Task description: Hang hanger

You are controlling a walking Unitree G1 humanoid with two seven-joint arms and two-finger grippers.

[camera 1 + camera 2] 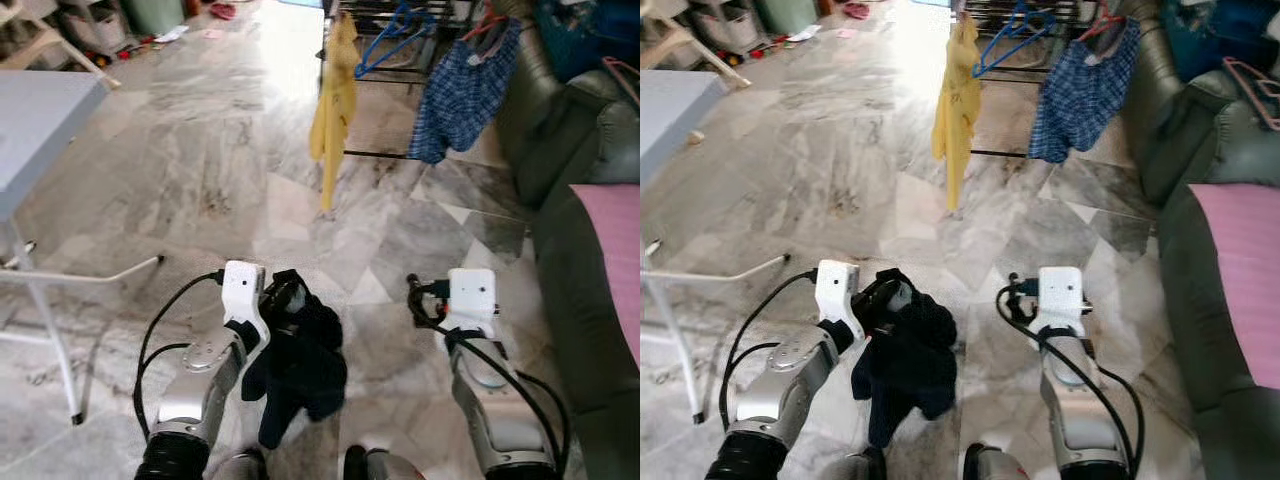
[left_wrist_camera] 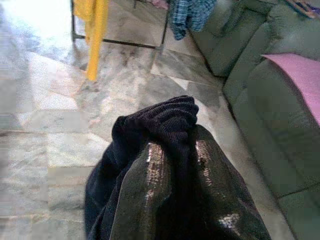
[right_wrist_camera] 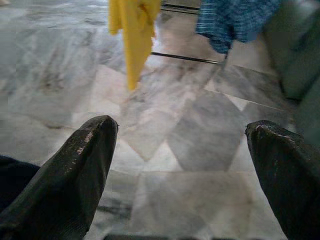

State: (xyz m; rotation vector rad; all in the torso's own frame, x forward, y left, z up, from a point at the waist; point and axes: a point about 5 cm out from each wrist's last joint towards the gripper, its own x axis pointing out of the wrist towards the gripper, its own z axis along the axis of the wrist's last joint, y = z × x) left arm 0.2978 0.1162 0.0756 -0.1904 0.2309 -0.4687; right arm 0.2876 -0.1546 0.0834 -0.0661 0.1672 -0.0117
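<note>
A dark garment (image 1: 300, 365) hangs limp from the left gripper (image 1: 285, 300), its long axis vertical, closed fingers bunching its top; no hanger is discernible in it. The right gripper (image 3: 182, 165) is spread wide, empty. The carrying step seems underway; next comes reaching the drying rack (image 1: 395, 60) ahead.

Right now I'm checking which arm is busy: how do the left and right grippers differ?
The left gripper is shut on a dark navy garment that droops below it; the right gripper holds nothing. The left's jaws are pressed together under the cloth, while the right's stand wide apart over the marble floor. Both are raised in front of the robot, pointing toward the yellow garment and the blue plaid garment hanging ahead.
</note>
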